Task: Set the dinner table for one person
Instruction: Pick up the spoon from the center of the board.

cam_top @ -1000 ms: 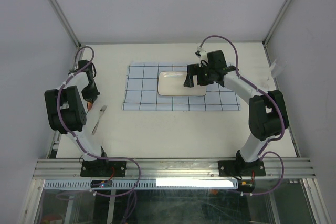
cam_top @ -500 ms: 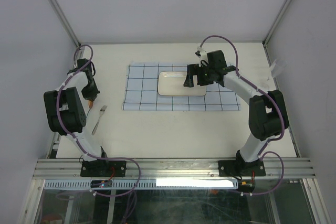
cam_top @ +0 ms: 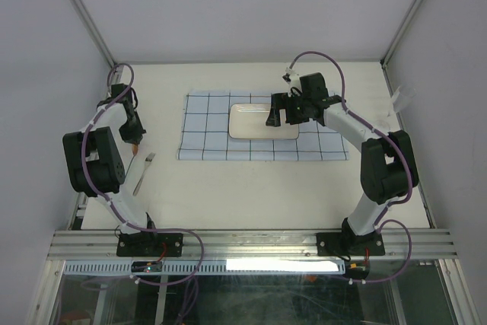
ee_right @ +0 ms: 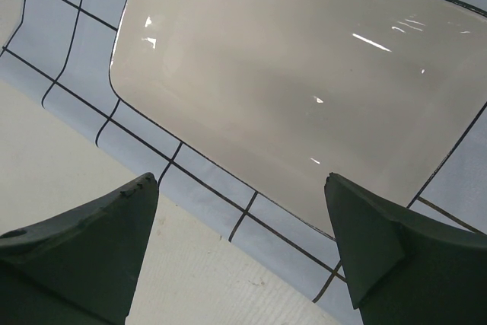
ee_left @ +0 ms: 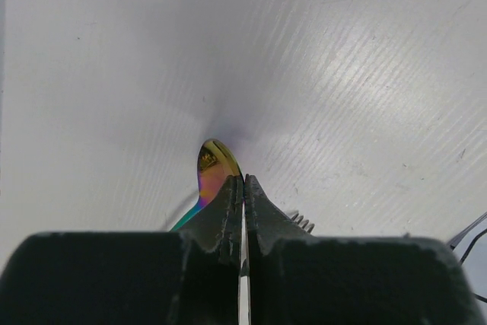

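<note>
My left gripper [cam_top: 134, 141] is shut at the far left of the dinner table [cam_top: 251, 188]. In the left wrist view its tips [ee_left: 243, 180] meet right at the edge of an iridescent spoon bowl [ee_left: 214, 167]; the spoon's handle runs under the left finger, and I cannot tell whether the spoon is pinched. Fork tines [ee_left: 303, 223] peek out on the right; the fork [cam_top: 142, 173] lies just near of the gripper. My right gripper [cam_top: 272, 118] hangs open above the white plate [cam_top: 262, 121], which sits on the blue checked cloth [cam_top: 205, 135]. Nothing is between its fingers [ee_right: 237, 179].
In the right wrist view the plate [ee_right: 304, 74], the cloth's edge [ee_right: 205, 180] and bare table [ee_right: 76, 165] show below the jaws. Aluminium rails [cam_top: 251, 243] run along the near edge, and grey walls enclose the table.
The left gripper has crept slightly toward the far side and finished closing. The right arm has not moved.
</note>
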You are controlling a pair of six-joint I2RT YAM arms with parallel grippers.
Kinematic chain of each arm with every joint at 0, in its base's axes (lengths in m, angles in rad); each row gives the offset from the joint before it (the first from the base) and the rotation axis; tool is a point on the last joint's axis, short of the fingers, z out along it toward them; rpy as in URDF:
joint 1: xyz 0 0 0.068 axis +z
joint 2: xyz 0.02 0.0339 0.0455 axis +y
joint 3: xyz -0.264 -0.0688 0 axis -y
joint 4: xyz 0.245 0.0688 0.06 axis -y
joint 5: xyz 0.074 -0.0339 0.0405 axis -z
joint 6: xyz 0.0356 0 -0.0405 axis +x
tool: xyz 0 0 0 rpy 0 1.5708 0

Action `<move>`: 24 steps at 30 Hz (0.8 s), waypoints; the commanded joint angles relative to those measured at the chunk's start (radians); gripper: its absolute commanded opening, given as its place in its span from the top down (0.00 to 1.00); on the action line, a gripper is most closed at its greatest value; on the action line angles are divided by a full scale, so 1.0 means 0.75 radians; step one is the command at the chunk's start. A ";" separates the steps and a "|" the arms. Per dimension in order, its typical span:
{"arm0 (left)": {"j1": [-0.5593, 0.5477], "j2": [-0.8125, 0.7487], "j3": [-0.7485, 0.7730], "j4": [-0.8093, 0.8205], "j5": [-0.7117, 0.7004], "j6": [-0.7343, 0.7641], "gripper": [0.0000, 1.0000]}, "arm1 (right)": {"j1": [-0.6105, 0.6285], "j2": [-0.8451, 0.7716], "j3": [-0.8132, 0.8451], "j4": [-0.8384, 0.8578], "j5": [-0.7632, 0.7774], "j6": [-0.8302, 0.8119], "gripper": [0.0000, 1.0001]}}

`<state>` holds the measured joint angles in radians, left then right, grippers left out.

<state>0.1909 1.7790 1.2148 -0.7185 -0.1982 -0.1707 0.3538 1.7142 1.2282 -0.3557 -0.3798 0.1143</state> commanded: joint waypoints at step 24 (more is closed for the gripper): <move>-0.120 -0.010 0.286 0.005 0.116 -0.063 1.00 | 0.020 -0.020 -0.020 0.073 -0.031 0.022 0.06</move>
<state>0.1284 1.7657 1.3598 -0.7334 -0.1352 -0.1982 0.3611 1.7142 1.2121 -0.3511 -0.3801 0.1154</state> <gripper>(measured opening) 0.008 0.943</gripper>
